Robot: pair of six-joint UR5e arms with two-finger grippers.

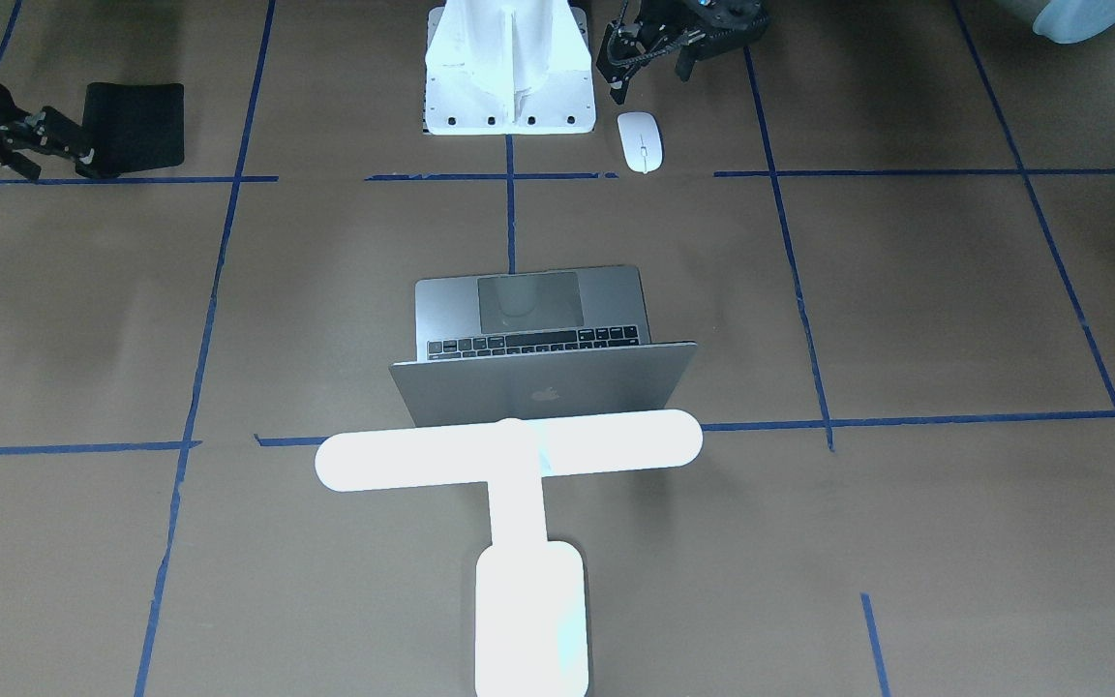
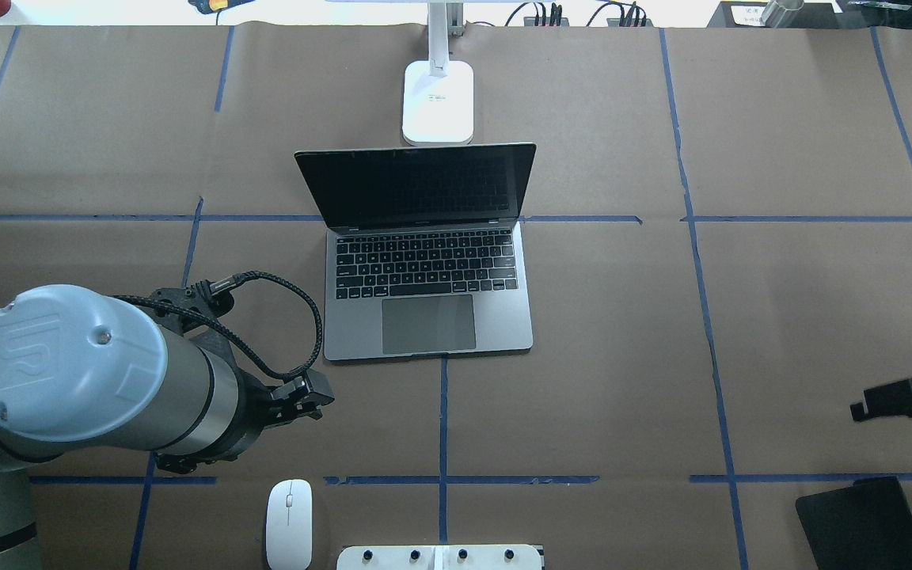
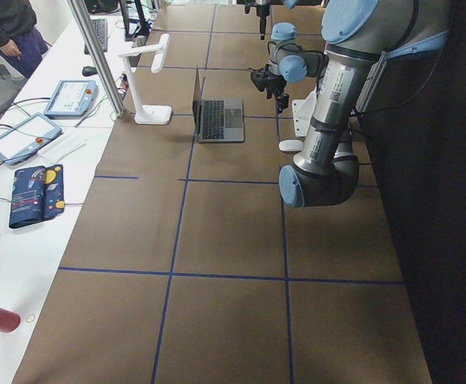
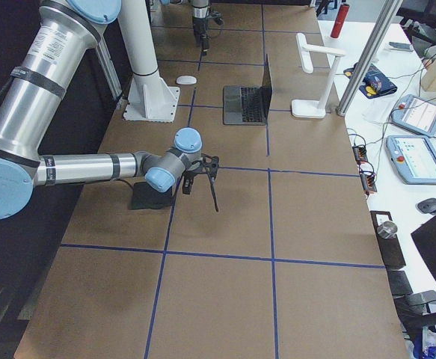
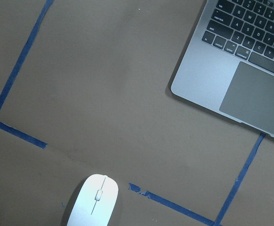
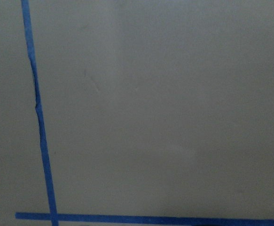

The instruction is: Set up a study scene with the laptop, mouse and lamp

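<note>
Laptop (image 2: 428, 317) stands open at centre, lamp (image 2: 438, 99) just above it: 2 of 3 look placed. Left gripper (image 2: 304, 398) and right gripper (image 2: 868, 408), jaws apart, hold nothing. The mouse (image 2: 289, 522) waits at lower left, unplaced.

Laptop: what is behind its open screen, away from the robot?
The lamp stands there, its base clear of the laptop lid. In the overhead view the lid hides the table right behind it.

Apple logo on laptop (image 1: 557, 382) lid; letters on its keys.
</note>
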